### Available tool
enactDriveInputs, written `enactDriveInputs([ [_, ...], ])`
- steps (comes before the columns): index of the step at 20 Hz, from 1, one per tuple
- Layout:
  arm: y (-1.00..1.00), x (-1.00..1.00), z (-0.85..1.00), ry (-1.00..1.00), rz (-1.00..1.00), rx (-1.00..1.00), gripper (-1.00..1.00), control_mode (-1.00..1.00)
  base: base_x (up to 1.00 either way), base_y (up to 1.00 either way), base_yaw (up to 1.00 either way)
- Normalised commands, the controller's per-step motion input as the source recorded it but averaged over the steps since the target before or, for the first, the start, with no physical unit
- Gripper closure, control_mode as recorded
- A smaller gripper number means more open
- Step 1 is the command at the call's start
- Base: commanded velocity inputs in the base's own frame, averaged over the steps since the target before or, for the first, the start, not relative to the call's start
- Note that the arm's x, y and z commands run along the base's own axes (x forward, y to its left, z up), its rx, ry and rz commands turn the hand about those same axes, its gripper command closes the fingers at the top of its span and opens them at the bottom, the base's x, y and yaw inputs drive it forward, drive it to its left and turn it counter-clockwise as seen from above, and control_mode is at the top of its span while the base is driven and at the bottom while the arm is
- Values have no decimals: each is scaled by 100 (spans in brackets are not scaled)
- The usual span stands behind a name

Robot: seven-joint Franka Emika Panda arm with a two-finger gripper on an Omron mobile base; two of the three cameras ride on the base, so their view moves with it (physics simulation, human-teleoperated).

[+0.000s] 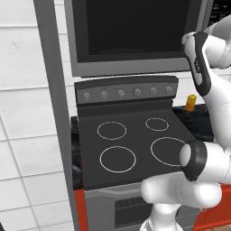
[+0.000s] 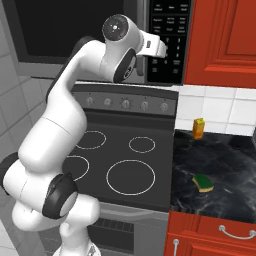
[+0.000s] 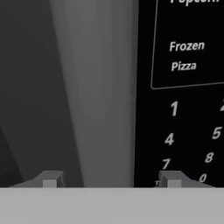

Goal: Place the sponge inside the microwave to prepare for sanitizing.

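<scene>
— Which step is in hand?

— Opening up. The gripper [image 3: 109,178] sits close to the microwave [image 2: 75,30], by the keypad [image 3: 183,87], fingers [image 3: 50,179] spread and holding nothing. The door [image 1: 49,90] seems still closed, though that's hard to confirm.

— And the sponge?

— On the table [image 2: 225,165], right of the stove [image 2: 120,160]: sponge [image 2: 202,182] untouched. Next: grip the door handle, pull the door open.
</scene>
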Motion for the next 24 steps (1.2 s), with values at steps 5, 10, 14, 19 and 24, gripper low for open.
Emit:
enactDriveInputs([
  [5,0,0,0,0,0,0,100,-100,0,0,0],
  [10,4,-27,0,0,0,-2,100,-100,0,0,0],
  [14,26,-100,7,-9,-4,-8,100,-100,0,0,0],
  [19,48,-100,5,-3,-8,-13,100,-100,0,0,0],
  [24,45,-76,0,10,-17,-13,100,-100,0,0,0],
])
